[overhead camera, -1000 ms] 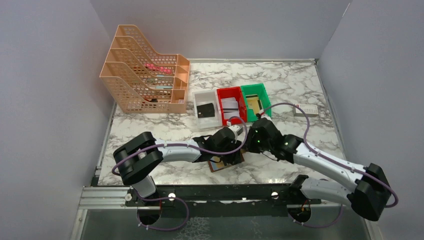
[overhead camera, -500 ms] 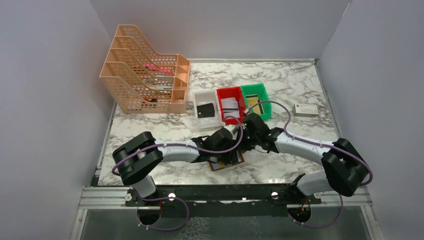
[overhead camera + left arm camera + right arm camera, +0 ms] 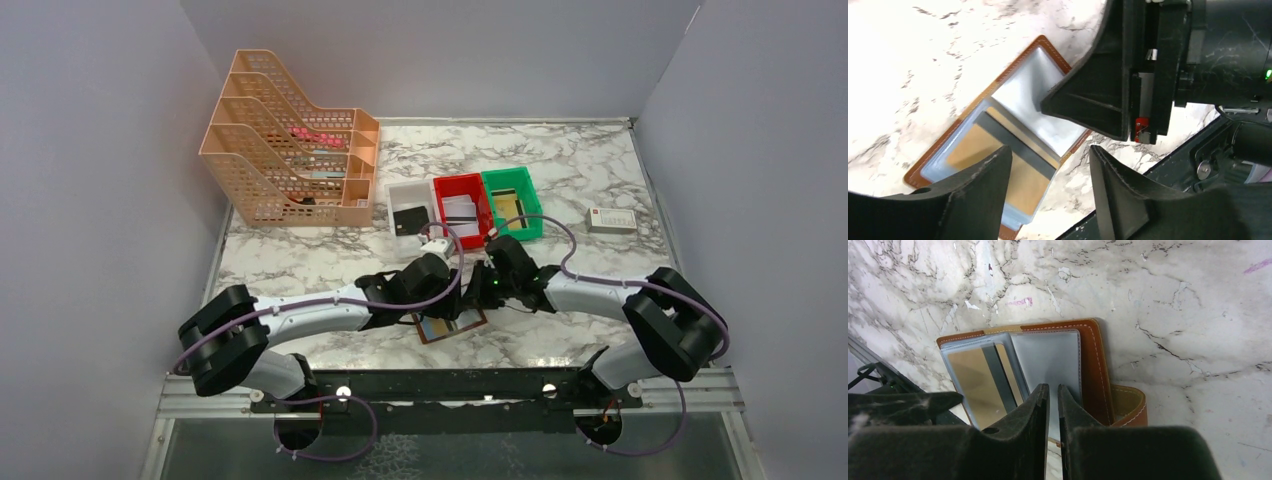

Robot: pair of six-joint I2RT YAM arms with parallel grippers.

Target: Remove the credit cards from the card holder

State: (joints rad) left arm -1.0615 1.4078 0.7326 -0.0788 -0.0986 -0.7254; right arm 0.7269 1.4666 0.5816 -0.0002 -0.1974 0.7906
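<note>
The card holder [image 3: 470, 325] lies open on the marble near the front edge, brown leather [image 3: 1093, 355] around pale blue sleeves [image 3: 1025, 85]. One sleeve holds a gold credit card [image 3: 980, 385] with a dark stripe [image 3: 1013, 145]; the sleeve beside it looks empty. My right gripper [image 3: 1053, 390] is shut, its tips on the empty sleeve. My left gripper [image 3: 1050, 155] hovers open over the holder's near corner, nothing between its fingers [image 3: 978, 200]. The holder's closing tab [image 3: 1130, 405] sticks out to the side.
Behind the holder stand a white bin [image 3: 412, 184] with a black card, a red bin [image 3: 458, 178] with white cards and a green bin [image 3: 507, 172] with a gold card. An orange mesh rack [image 3: 290, 140] is at back left, a small white box [image 3: 612, 219] at right.
My left gripper has opened wider and has risen a little. My right arm has come down, bringing its shut gripper onto the holder.
</note>
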